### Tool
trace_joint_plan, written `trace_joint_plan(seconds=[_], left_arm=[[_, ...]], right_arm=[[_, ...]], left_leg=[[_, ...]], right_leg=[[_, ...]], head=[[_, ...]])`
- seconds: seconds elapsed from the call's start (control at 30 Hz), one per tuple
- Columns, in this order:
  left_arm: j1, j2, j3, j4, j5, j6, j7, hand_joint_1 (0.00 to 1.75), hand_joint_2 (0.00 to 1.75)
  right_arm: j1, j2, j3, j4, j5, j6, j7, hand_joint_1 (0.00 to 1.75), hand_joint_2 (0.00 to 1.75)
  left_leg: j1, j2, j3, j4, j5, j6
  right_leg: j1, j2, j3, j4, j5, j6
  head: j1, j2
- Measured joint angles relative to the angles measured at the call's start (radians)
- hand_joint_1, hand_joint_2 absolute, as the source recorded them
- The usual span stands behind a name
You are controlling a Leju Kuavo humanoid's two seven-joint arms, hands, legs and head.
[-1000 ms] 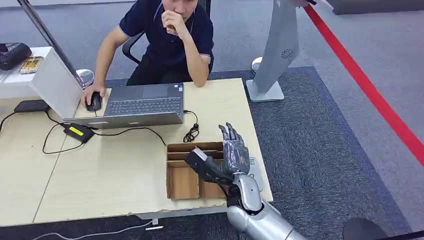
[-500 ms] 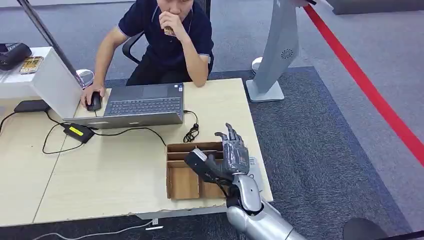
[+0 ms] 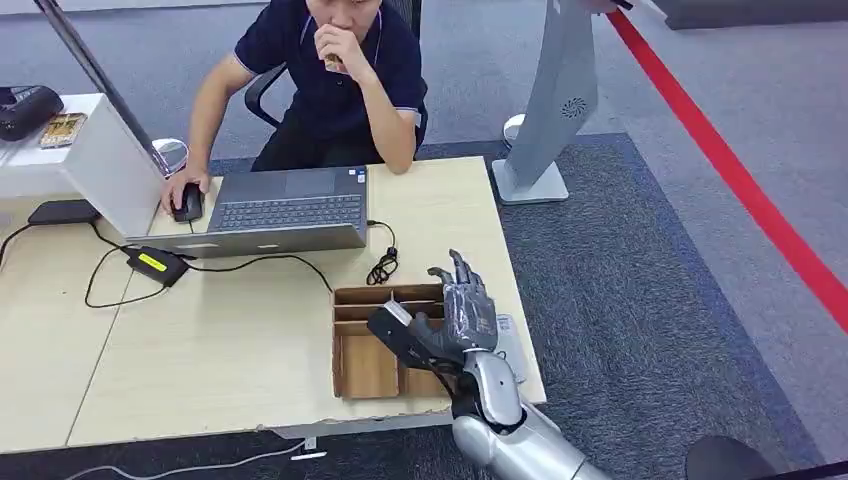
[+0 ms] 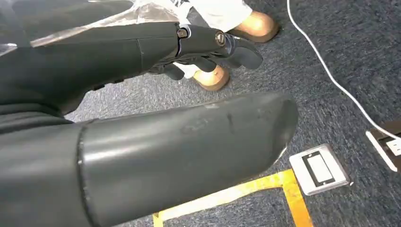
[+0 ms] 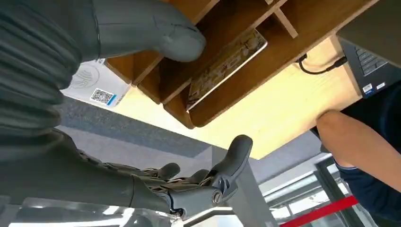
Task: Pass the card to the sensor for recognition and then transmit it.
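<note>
Card [image 5: 227, 64] is standing on edge in a slot of the box [image 3: 365, 365], directly under the right hand [image 3: 455, 315], between the thick thumb and the darker fingers [image 5: 203, 187] as the right wrist view shows it. Its long axis is running along the slot, parallel to the wooden dividers. The hand is hovering open over the box at the table's [image 3: 250, 340] near right corner, thumb spread toward the slots, fingers apart and holding nothing; thumb tip is sitting close to the card but not touching it, as far as I can tell. The right arm is reaching up from below, clearly the nearer one. The left hand [image 4: 208, 45] is hanging low over the carpet, fingers loosely curled with nothing in them. A downward reach with thumb and fingers closing on the card's two faces looks like the next move.
</note>
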Motion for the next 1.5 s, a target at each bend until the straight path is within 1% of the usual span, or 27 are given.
trace_joint_plan(seconds=[0.03,0.07,0.1,0.3,0.47,0.8,0.97,1.07,1.23,1.33,1.5], left_arm=[[0.000,0.000,0.000,0.000,0.000,0.000,0.000,0.00,0.00],[0.000,0.000,0.000,0.000,0.000,0.000,0.000,0.00,0.00],[0.000,0.000,0.000,0.000,0.001,0.000,0.000,0.00,0.00],[0.000,0.000,-0.001,0.000,0.002,0.000,0.000,0.00,0.00],[0.000,0.000,-0.001,0.000,0.006,0.000,-0.001,0.00,0.00],[0.000,0.000,-0.001,0.000,0.007,0.001,-0.002,0.00,0.00],[0.000,0.000,-0.001,0.000,0.011,0.001,-0.002,0.00,0.00],[0.000,0.000,0.000,0.000,0.012,0.001,-0.002,0.00,0.00],[0.001,0.001,0.001,0.001,0.006,0.001,0.000,0.00,0.00],[0.002,0.001,0.005,0.001,-0.008,0.001,0.002,0.00,0.00],[0.006,0.002,0.025,0.001,-0.039,0.001,0.002,0.00,0.00]], right_arm=[[0.001,0.000,0.000,0.000,-0.001,0.000,0.000,0.84,1.75],[0.001,0.000,0.000,0.000,-0.001,0.001,0.000,1.43,1.75],[0.002,0.000,0.000,0.000,-0.001,0.001,0.001,1.75,1.75],[0.004,0.000,0.002,0.000,-0.015,0.003,-0.007,1.75,1.75],[0.004,0.000,0.002,-0.002,-0.025,-0.006,-0.020,1.75,1.75],[0.004,0.000,0.002,-0.003,-0.032,-0.021,-0.026,1.75,1.75],[0.006,-0.002,0.002,-0.007,-0.031,-0.051,-0.024,1.75,1.75],[0.013,-0.008,-0.003,-0.026,-0.023,-0.082,-0.016,1.75,1.75],[0.041,-0.029,-0.035,-0.114,0.030,-0.160,0.017,1.75,1.75],[0.078,-0.047,-0.080,-0.204,0.082,-0.194,0.027,1.75,1.75],[0.166,-0.054,-0.187,-0.382,0.140,-0.198,-0.023,1.75,1.75]], left_leg=[[0.000,0.000,0.000,0.000,0.000,0.000],[0.000,0.000,0.000,0.000,0.000,0.000],[0.000,0.000,0.000,0.000,0.000,0.000],[0.000,0.000,0.000,0.000,0.000,0.000],[0.000,0.000,0.000,0.000,0.000,0.000],[0.000,0.000,0.000,0.000,0.000,0.000],[0.000,0.000,0.000,0.000,0.000,0.000],[0.000,0.000,0.000,0.000,0.000,0.000],[0.000,0.000,0.000,0.000,0.000,0.000],[0.000,0.000,0.000,0.000,0.000,0.000],[0.000,0.000,0.000,0.000,0.000,0.000]], right_leg=[[0.000,0.000,0.000,0.000,0.000,0.000],[0.000,0.000,0.000,0.000,0.000,0.000],[0.000,0.000,0.000,0.000,0.000,0.000],[0.000,0.000,0.000,0.000,0.000,0.000],[0.000,0.000,0.000,0.000,0.000,0.000],[0.000,0.000,0.000,0.000,0.000,0.000],[0.000,0.000,0.000,0.000,0.000,0.000],[0.000,0.000,0.000,0.000,0.000,0.000],[0.000,0.000,0.000,-0.001,0.000,0.000],[0.000,0.000,0.000,-0.001,0.000,0.000],[0.000,0.000,0.000,-0.001,0.000,0.000]], head=[[0.000,0.000],[0.000,0.000],[0.000,0.000],[0.000,0.000],[0.000,0.000],[0.000,0.000],[0.000,0.000],[0.000,0.000],[0.000,0.000],[0.000,0.000],[0.000,0.000]])
